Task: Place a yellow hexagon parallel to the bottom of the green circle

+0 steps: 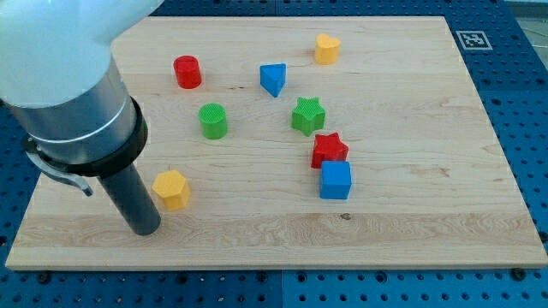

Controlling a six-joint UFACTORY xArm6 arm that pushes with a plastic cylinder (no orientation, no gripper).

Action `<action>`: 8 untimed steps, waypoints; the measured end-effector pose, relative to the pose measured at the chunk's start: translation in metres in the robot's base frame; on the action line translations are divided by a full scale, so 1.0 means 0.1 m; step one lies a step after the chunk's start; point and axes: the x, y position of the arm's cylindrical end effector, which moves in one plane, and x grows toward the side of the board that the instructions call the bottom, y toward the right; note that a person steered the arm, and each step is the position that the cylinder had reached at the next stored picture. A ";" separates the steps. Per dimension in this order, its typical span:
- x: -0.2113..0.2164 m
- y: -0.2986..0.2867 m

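Toward the view's lower left in the camera view, our tip (145,229) rests on the worktop (411,222), just left of and slightly below the yellow hexagon (171,189). We carry no claw, only a rod, so nothing is held. The green circle (213,121) lies up and to the right of the hexagon. From here, we judge a rightward push would carry the hexagon beneath the circle.

White arm (60,34) – grey collar, dark rod.
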 end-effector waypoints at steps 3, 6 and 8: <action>-0.20 -0.29; -0.40 0.01; -0.44 0.09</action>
